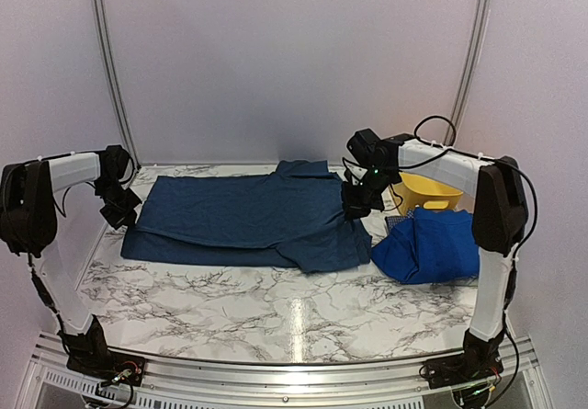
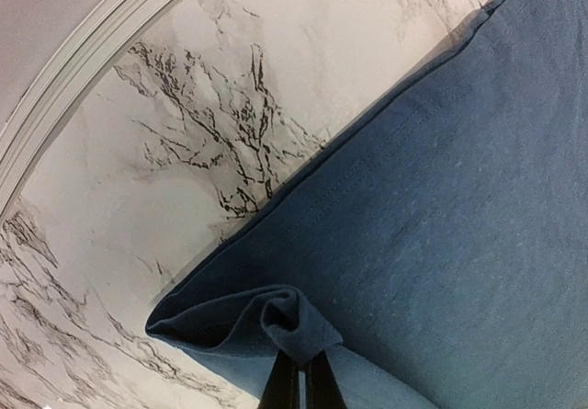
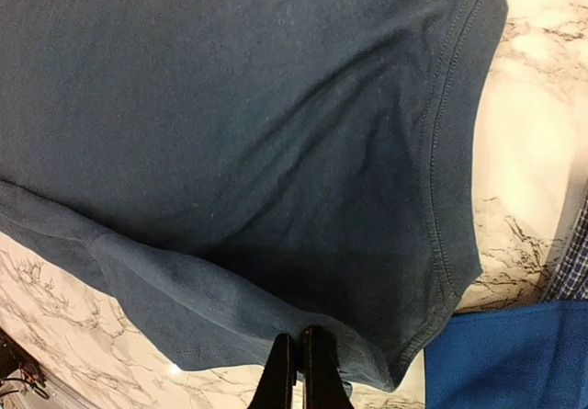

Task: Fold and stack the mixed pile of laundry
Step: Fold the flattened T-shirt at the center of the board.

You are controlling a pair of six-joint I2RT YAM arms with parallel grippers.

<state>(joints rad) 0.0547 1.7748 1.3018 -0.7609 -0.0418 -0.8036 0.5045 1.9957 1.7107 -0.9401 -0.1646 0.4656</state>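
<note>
At mid-left of the overhead frame the left gripper (image 1: 120,212) clamps a corner of the dark denim-blue garment (image 1: 239,216), the right gripper (image 1: 356,205) closed at its sleeve mid-right; thin pinches may slip.

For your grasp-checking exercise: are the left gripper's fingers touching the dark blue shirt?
Touching. The left wrist view shows the left gripper's fingers shut on a folded corner of the dark blue shirt, with cloth bunched over their tips.
</note>
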